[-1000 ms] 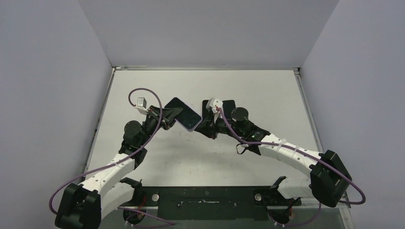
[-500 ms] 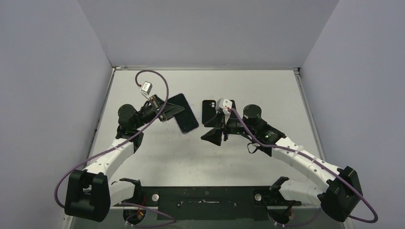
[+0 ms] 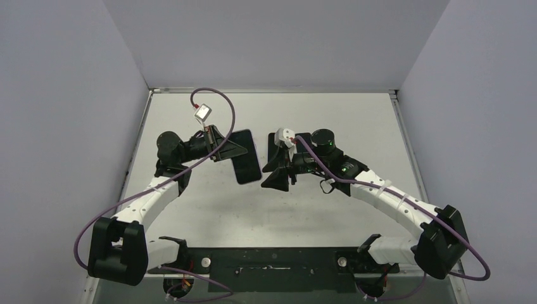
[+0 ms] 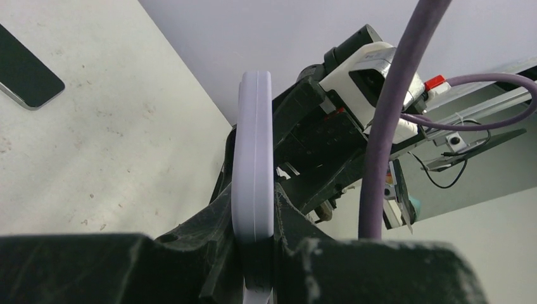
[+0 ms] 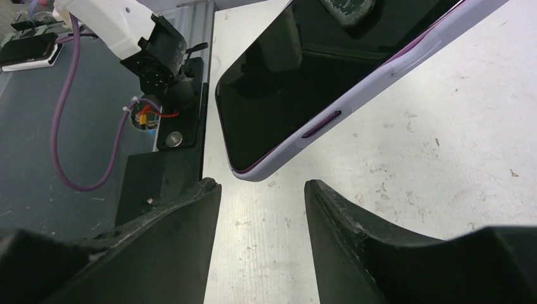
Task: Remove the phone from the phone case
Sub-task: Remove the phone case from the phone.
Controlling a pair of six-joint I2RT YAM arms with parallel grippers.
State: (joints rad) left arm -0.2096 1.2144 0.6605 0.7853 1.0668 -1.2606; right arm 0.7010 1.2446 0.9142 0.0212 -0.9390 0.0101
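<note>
Hovering just right of the phone [image 3: 246,158], at its near corner, right gripper [image 5: 263,209] shows 2 fingers apart. Phone aloft in lilac case [image 4: 253,158], long axis running near-to-far. Left gripper [image 3: 233,149] clamps its left side.

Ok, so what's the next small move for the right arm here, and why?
Probably ease the right gripper forward until its open fingers straddle the free corner of the case, then close. The left gripper clamps the case's other end with the phone inside, and that corner sits just ahead of the right fingers, untouched.
</note>
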